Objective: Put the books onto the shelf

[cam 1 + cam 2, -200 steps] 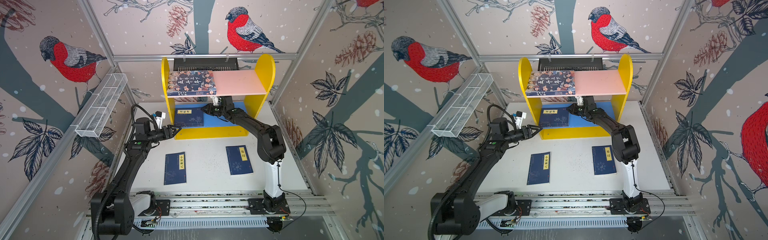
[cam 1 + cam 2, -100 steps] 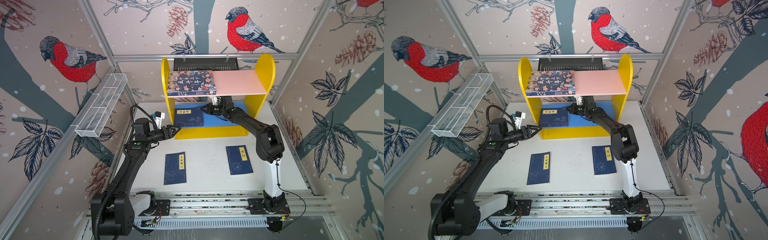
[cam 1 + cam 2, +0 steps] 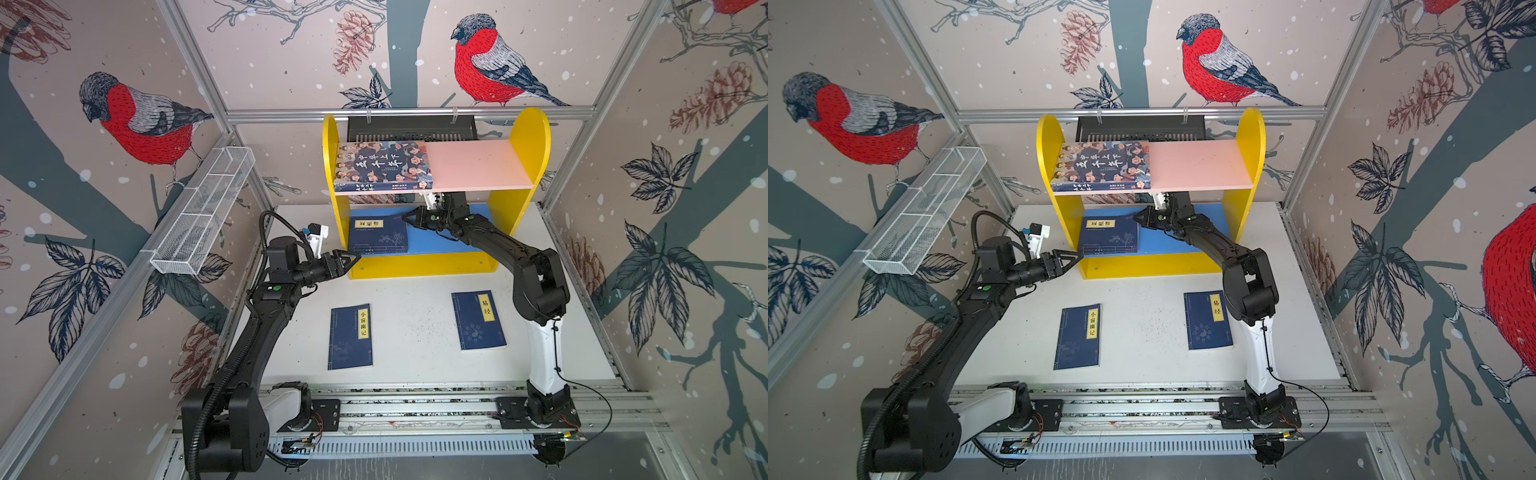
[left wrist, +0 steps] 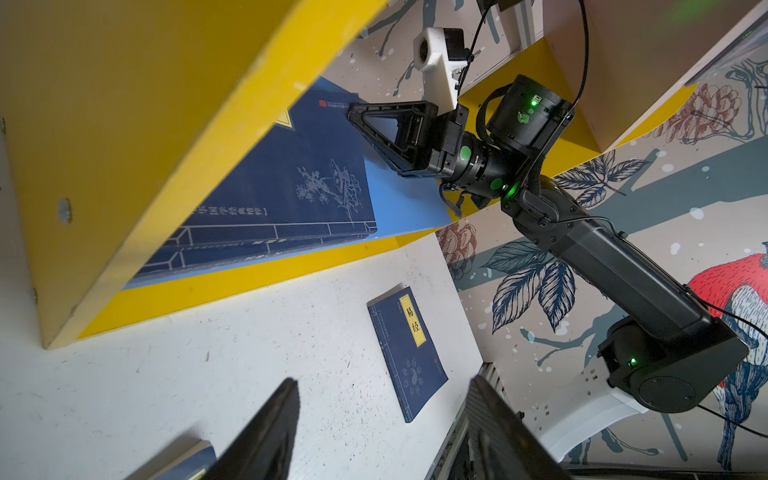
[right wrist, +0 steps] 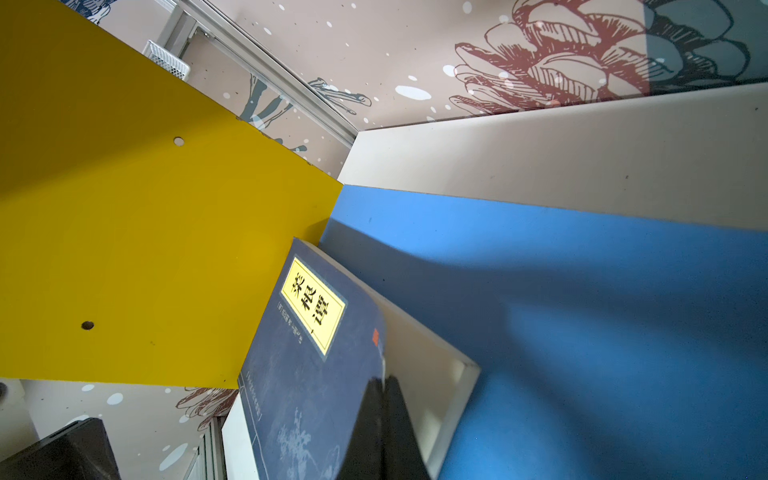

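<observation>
Right pincer point(image 3: 406, 217), pressed together, has its tips at the edge of the navy book labelled 菜根谭 point(image 3: 377, 235) on the shelf's point(image 3: 419, 266) blue board point(image 3: 451, 246); 中华上下五千年 point(image 3: 382, 166) lies above it. Left pincer point(image 3: 355, 259) hangs spread, empty; in front of it on the counter point(image 3: 415, 328), 2 books: 小窗幽记 point(image 3: 350, 336), 易经 point(image 3: 478, 320).
</observation>
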